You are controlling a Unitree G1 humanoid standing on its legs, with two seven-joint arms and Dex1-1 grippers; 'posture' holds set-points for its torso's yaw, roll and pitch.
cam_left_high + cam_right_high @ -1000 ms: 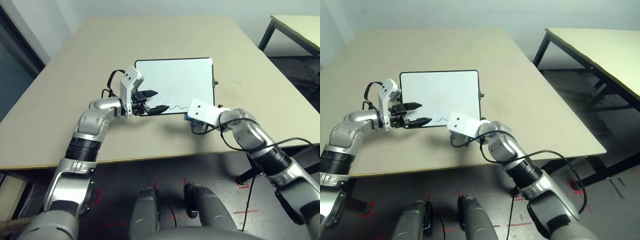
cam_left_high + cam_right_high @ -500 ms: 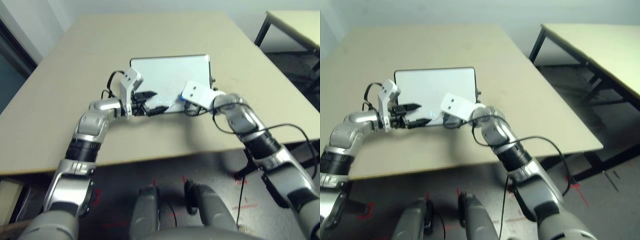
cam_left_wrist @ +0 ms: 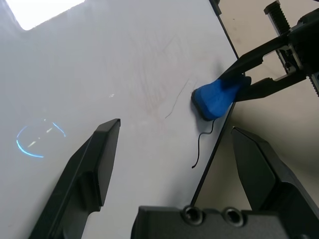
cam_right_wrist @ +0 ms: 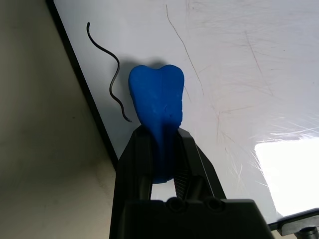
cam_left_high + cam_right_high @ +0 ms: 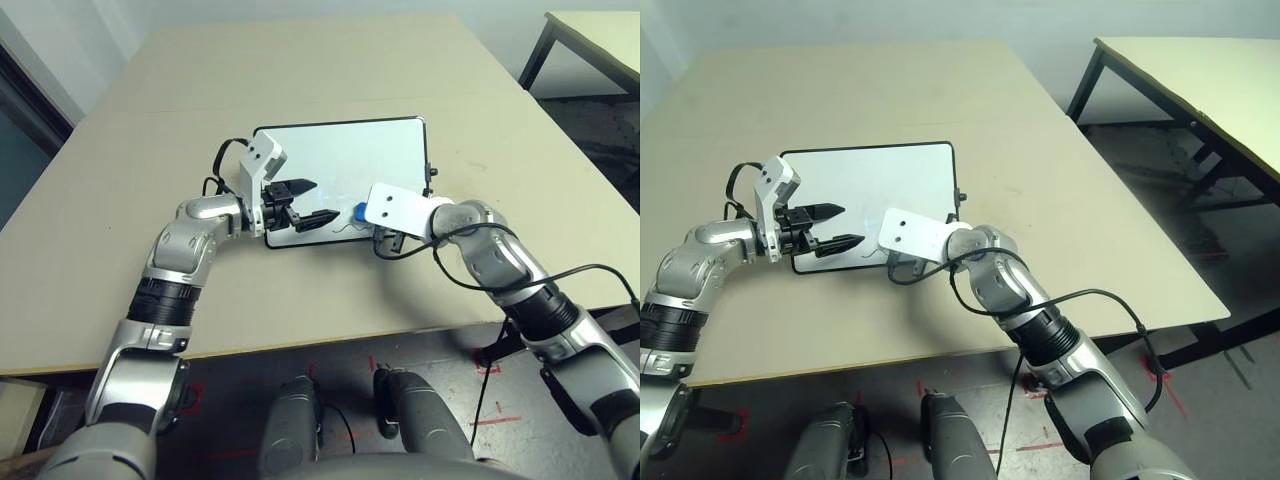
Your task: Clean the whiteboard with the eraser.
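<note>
The whiteboard (image 5: 350, 160) lies flat on the tan table, white with a thin black frame. My right gripper (image 4: 159, 133) is shut on the blue eraser (image 4: 157, 107), whose tip presses on the board just inside its near edge (image 5: 359, 211). A thin dark squiggle (image 4: 110, 74) sits beside the eraser, close to the frame. My left gripper (image 5: 323, 199) stands open over the board's near edge, a short way left of the eraser (image 3: 217, 97), with nothing between its fingers (image 3: 94, 169). Faint scratch marks cross the board's surface.
The tan table (image 5: 300, 300) stretches wide around the board, its front edge close to my body. A second table (image 5: 1200, 80) stands off to the far right. A black cable (image 5: 590, 275) hangs from my right arm.
My right gripper has carried the eraser a little leftward along the board's near edge, toward the left gripper. Less of the squiggle shows. The left gripper has stayed open.
</note>
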